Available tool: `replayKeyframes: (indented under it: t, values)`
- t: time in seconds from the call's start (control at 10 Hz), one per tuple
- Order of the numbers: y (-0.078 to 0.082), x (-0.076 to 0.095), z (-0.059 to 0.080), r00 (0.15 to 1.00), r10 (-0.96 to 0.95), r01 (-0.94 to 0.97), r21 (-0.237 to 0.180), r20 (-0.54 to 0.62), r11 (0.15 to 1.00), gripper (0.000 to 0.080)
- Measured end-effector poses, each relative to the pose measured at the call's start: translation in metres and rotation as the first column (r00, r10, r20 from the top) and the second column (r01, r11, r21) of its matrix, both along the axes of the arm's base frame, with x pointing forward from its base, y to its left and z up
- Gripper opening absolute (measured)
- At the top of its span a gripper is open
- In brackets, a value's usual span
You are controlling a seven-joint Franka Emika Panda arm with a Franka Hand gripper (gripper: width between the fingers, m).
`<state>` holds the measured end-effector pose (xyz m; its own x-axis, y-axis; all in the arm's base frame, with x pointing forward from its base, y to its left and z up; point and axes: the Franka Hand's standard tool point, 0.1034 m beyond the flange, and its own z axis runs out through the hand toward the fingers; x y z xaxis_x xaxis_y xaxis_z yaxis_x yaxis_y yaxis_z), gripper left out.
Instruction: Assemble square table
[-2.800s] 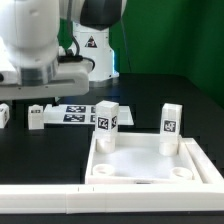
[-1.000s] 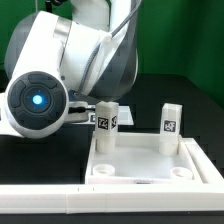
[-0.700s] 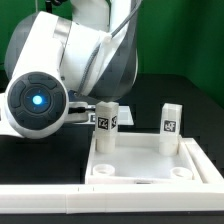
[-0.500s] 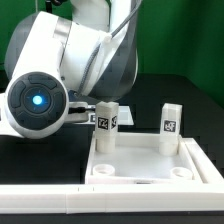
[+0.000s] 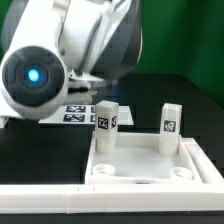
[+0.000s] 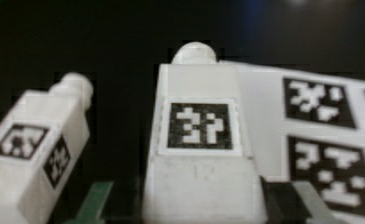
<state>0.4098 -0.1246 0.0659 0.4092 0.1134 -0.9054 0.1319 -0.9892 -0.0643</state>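
Nearest in the exterior view, a long white bar (image 5: 40, 200) runs across the black bench (image 5: 190, 95). Behind it, on the near side of the marker board (image 5: 72, 113), lies the white plastic square slab (image 5: 145, 160) with a raised rim and round corner sockets. Two short white tagged blocks stand upright at its far corners. The first upright leg (image 5: 107, 116) is just in front of the marker board, and the second upright leg (image 5: 171, 122) is off toward the exterior view's right of it. The big white arm (image 5: 60, 50) looms over the marker board and hides the pincer there.

In the wrist view the pincer (image 6: 193, 200) is closed partway on a third white block leg (image 6: 200, 120). Its dark fingers (image 6: 104, 200) sit against both flanks of the near end. The leg runs away from them, with its tag facing the camera and a rounded peg at the far tip, along the edge of the marker board. A fourth white leg (image 6: 40, 140) lies just beside it, on the side away from the marker board. Whether the gripped leg is clear of the bench I cannot tell.
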Motion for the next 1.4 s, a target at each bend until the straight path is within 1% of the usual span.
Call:
replayKeyframes:
  t: [0.2, 0.3, 0.4, 0.5, 0.6, 0.7, 0.8, 0.9, 1.0, 1.1, 1.2, 1.3, 1.4]
  values:
    - [0.002, 0.012, 0.037, 1.000, -0.003, 0.003, 0.039, 0.004, 0.999, 0.0287]
    - [0.000, 0.020, 0.044, 0.998, 0.009, -0.012, 0.058, 0.055, 0.998, 0.0287]
    - [0.001, 0.016, 0.040, 0.999, 0.007, -0.010, 0.057, 0.047, 0.998, 0.0287]
    - [0.000, 0.016, 0.037, 0.999, 0.008, -0.011, 0.058, 0.052, 0.998, 0.0287]
    - [0.000, 0.028, 0.035, 0.989, -0.006, -0.004, 0.073, 0.147, 0.997, 0.0287]
    - [0.002, 0.038, 0.039, 0.972, -0.077, 0.054, 0.108, 0.220, 0.993, 0.0287]
    - [0.002, 0.048, 0.052, 0.961, -0.092, 0.063, 0.119, 0.261, 0.991, 0.0287]
    - [0.007, 0.066, 0.066, 0.936, -0.110, 0.064, 0.146, 0.335, 0.987, 0.0287]
    - [0.004, 0.077, 0.072, 0.905, -0.102, 0.042, 0.150, 0.412, 0.988, 0.0287]
    - [0.002, 0.075, 0.069, 0.886, -0.103, 0.038, 0.151, 0.453, 0.988, 0.0287]
    - [0.001, 0.078, 0.067, 0.852, -0.108, 0.033, 0.154, 0.512, 0.988, 0.0287]
    - [0.000, 0.081, 0.069, 0.802, -0.113, 0.024, 0.158, 0.586, 0.987, 0.0287]
    - [-0.001, 0.081, 0.070, 0.781, -0.113, 0.020, 0.156, 0.614, 0.988, 0.0287]
